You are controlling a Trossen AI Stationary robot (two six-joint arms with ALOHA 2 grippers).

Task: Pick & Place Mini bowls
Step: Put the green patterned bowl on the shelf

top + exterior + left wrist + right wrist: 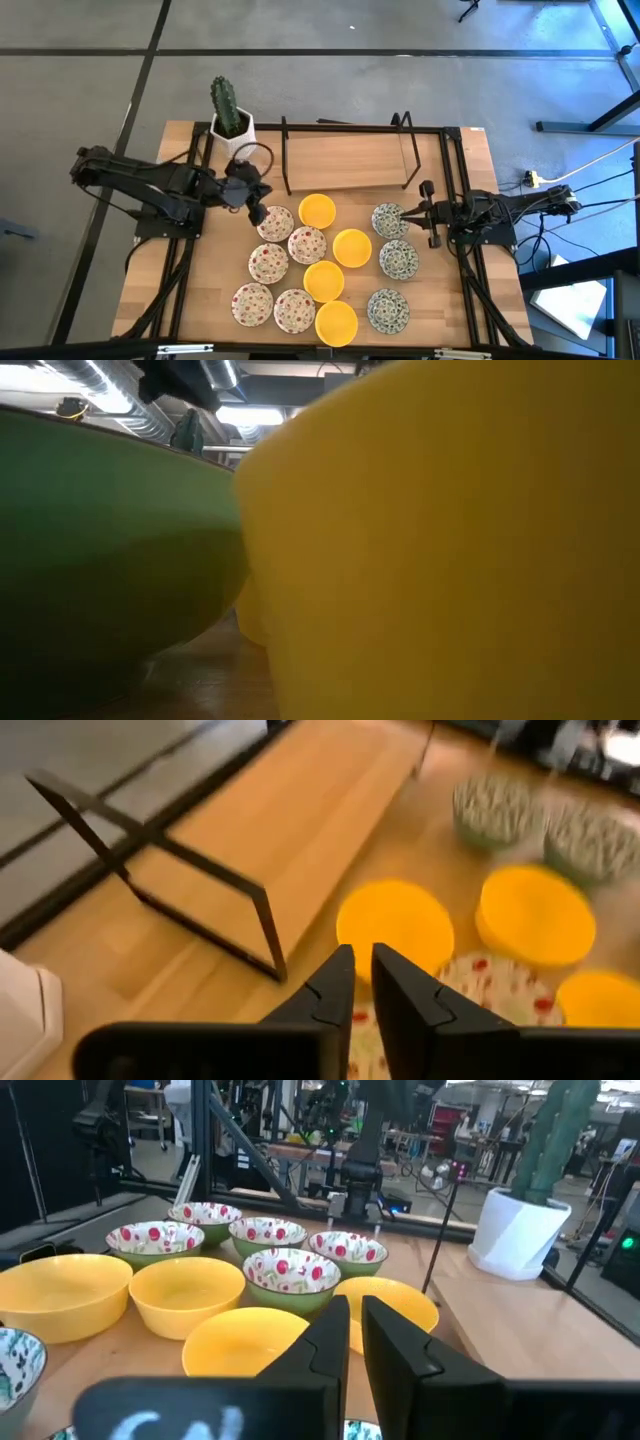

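Twelve mini bowls stand on their bases in a cluster on the wooden table: yellow ones (352,247), white ones with red speckles (307,244) and green-patterned ones (398,259). My left gripper (258,212) (362,960) is shut and hovers by the left rim of the farthest red-speckled bowl (275,222). My right gripper (410,212) (355,1312) is shut, level, just right of the farthest green-patterned bowl (390,218). In the low view a yellow bowl (450,540) hides the right gripper, and the left one shows above a bowl's green outer wall (100,550).
A black wire frame (345,185) stands around a wooden board (350,160) at the table's far side. A cactus in a white pot (231,125) stands at the far left corner. Bare wood lies along the table's left and right edges.
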